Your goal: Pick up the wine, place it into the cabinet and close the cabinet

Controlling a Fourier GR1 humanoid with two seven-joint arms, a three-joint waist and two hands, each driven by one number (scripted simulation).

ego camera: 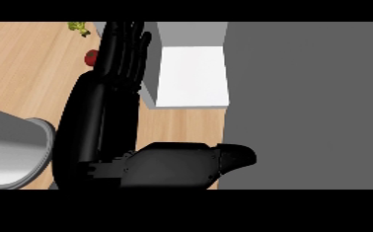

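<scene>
My left hand is raised close to the view at the left. Its fingers are straight and point toward the far side, and its thumb sticks out to the right, so the hand is open and holds nothing. Its fingertips lie beside the left wall of the cabinet, a grey box with a white inside that stands open in the middle. A broad dark grey panel fills the right side next to the cabinet. No wine bottle shows; the hand hides part of the counter. My right hand is out of view.
The wooden counter runs along the left. A small red round thing and a green-yellow thing lie at the far left, partly behind my fingers. My grey left forearm comes in at the lower left.
</scene>
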